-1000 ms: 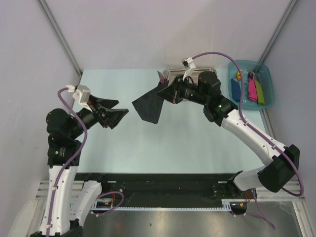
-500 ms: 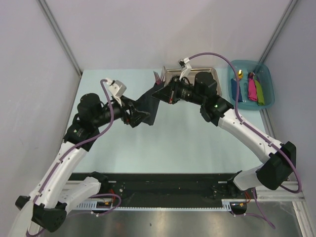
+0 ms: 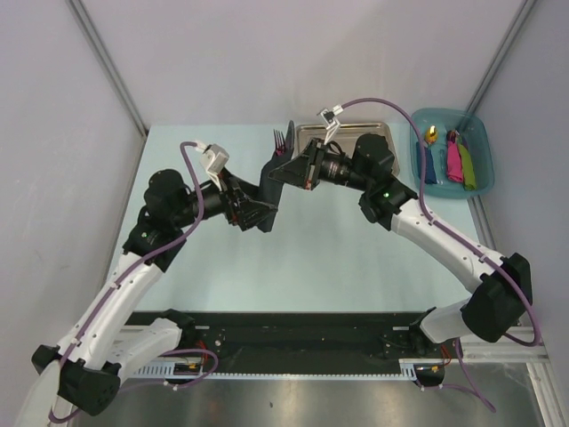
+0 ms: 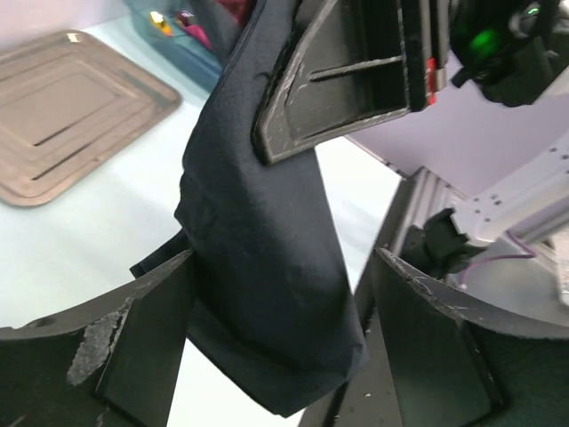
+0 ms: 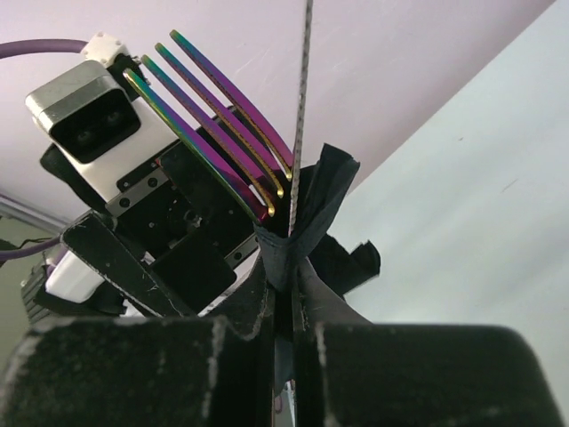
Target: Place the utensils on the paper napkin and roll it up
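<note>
The black paper napkin (image 3: 268,184) hangs above the table as a folded bundle with the utensils inside. Iridescent fork tines (image 5: 222,116) and a thin knife edge (image 5: 303,98) stick out of its top. My right gripper (image 5: 290,298) is shut on the bundle's upper part, also seen from above as the right gripper (image 3: 288,169). My left gripper (image 4: 280,334) is open, its fingers (image 4: 147,351) on either side of the napkin's (image 4: 267,240) lower end. The left finger sits close against the paper. Seen from above, the left gripper (image 3: 256,212) is just under the right one.
A steel tray (image 3: 309,133) lies at the table's far edge behind the right gripper. A blue bin (image 3: 444,113) with bright blue, pink and green items stands at the far right. Both arms meet over the middle of the light table.
My left arm swung in from the left, and its open fingers now straddle the napkin's lower end. The right gripper shifted slightly left with the bundle, which now hangs narrower.
</note>
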Motion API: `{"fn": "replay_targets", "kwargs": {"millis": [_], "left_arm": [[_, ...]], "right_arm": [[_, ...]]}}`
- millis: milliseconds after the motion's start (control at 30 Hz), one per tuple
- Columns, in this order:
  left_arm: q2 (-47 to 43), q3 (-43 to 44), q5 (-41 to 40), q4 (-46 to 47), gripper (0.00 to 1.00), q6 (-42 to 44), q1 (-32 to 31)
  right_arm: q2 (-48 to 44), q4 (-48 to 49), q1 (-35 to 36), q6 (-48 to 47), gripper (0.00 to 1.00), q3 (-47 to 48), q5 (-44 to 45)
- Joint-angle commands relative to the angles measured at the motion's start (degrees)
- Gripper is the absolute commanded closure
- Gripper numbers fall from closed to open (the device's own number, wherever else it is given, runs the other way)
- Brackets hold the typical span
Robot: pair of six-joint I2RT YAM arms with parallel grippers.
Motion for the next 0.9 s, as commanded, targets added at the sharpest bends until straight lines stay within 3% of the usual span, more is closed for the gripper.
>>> {"fn": "replay_targets", "kwargs": {"millis": [0, 400, 533, 667, 767, 867], "left_arm": [[-0.1, -1.7, 6.3, 7.8, 0.19, -7.9, -0.3], [-4.1, -4.2, 5.5, 1.5, 0.18, -7.9, 0.6], [-7.1, -7.9, 8.6, 1.9, 0.18, -11.4, 5.5], [-8.5, -12.9, 15.6, 14.1, 0.28, -22.0, 13.2], [-7.6, -16.2, 20.6, 25.6, 0.38, -32.7, 15.1], [-7.4, -17.7, 21.3, 33.1, 0.42, -39.8, 15.1]], "right_arm": [[-2.0, 9.6, -0.1, 3.3, 1.00, -0.5, -3.5], [-3.8, 8.8, -2.0, 1.3, 1.00, -0.7, -3.1], [-4.0, 9.2, -3.0, 1.4, 1.00, -0.7, -3.4], [-4.3, 10.0, -3.2, 1.5, 1.00, -1.3, -4.3], [-4.3, 11.4, -3.2, 1.9, 1.00, -1.6, -5.2], [-4.3, 12.2, -3.1, 1.9, 1.00, -1.5, -5.9]]}}
